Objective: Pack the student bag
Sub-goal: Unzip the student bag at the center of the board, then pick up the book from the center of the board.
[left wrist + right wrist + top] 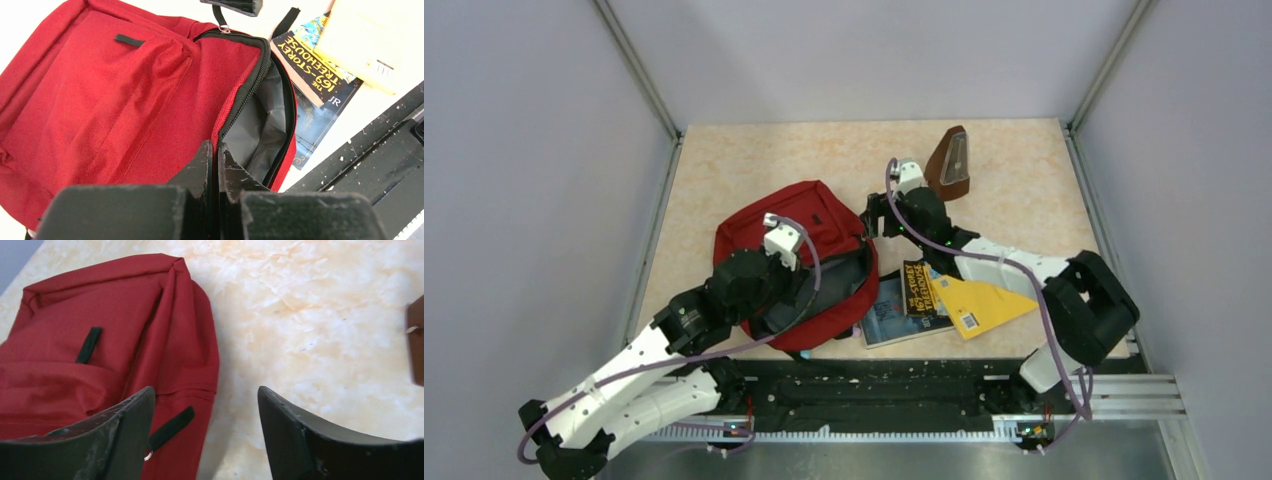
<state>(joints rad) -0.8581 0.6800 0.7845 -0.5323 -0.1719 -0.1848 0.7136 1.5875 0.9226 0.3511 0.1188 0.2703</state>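
Note:
The red student bag (796, 232) lies flat left of the table's centre, its main zipper open and grey lining (260, 120) showing. My left gripper (216, 147) is shut on the bag's far zipper edge and holds the opening apart; in the top view it (822, 288) sits over the mouth. My right gripper (205, 392) is open and empty, hovering over the bag's right edge (175, 340) by a black zipper pull (172, 426). In the top view it (871, 215) is at the bag's far right corner.
A black "169-Storey Treehouse" book (315, 70), a blue book (320, 122) under it and a yellow envelope (979, 305) lie right of the bag. A brown metronome (951, 160) stands at the back. The black rail (874, 390) runs along the near edge.

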